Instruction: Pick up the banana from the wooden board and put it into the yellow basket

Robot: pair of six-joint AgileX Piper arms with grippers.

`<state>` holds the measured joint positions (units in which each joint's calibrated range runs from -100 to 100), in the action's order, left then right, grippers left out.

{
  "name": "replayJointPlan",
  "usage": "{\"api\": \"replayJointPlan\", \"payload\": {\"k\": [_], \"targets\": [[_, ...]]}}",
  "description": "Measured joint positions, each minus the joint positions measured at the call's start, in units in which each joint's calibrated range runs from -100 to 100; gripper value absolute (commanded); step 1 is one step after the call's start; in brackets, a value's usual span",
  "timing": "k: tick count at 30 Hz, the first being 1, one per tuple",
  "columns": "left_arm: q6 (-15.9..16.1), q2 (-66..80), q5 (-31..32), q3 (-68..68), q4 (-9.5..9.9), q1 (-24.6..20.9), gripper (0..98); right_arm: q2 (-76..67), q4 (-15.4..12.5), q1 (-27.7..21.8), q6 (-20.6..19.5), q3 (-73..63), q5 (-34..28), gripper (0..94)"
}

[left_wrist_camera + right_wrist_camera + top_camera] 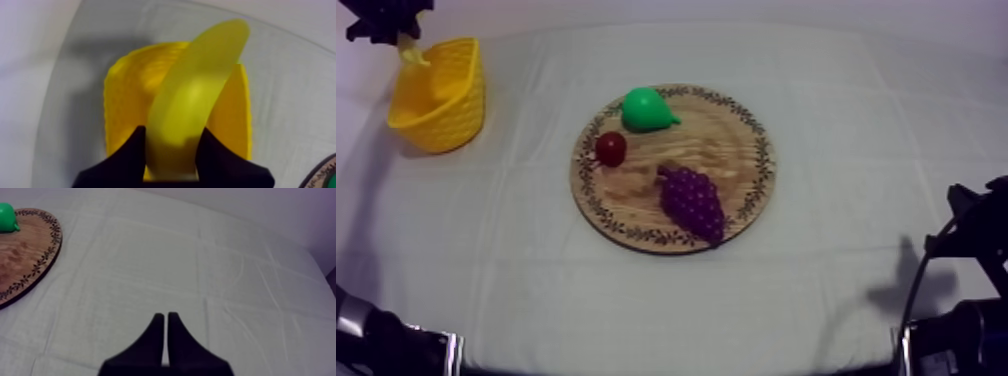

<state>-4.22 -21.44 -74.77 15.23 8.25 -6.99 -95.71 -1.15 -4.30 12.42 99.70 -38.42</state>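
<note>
Banana (195,95) first: it is pinched at one end between the two black fingers of my left hand (173,132), and it hangs down out of that grip, curving away from me. Directly beneath this hand and the banana is the yellow basket (122,100), its open mouth facing up. The fruit hangs over that opening, and I cannot tell whether it touches the rim. The basket stands on the tabletop (836,280). Well off to the side of my left hand lies the wooden board (756,190), carrying a pear (646,108), a small red fruit (611,148) and a bunch of grapes (693,200). My right hand (166,317) has its fingers pressed together on nothing, low over the cloth, with the board's rim and the pear ahead of it and to one side.
</note>
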Motion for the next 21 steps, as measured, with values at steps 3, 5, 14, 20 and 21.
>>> {"api": "replayJointPlan", "payload": {"k": [3,5,14,20,21], "targets": [[0.28,-1.76,0.89,-0.07,-0.24,-0.64,42.4,0.0,0.0,0.0,0.0,0.0,0.0,0.6],[0.43,-2.69,1.4,-0.21,-0.31,-0.77,50.5,0.0,0.0,0.0,0.0,0.0,0.0,0.6],[0.82,-1.74,1.87,-3.28,-1.4,-1.17,79.1,0.0,0.0,0.0,0.06,0.0,0.0,0.6],[0.34,5.12,2.27,-8.02,-1.74,-0.5,75.5,0.0,0.0,0.0,0.09,0.0,0.0,0.6],[0.11,6.88,2.52,-9.16,-1.74,-0.31,73.9,0.0,0.0,0.0,0.06,0.0,0.0,0.6]]}}
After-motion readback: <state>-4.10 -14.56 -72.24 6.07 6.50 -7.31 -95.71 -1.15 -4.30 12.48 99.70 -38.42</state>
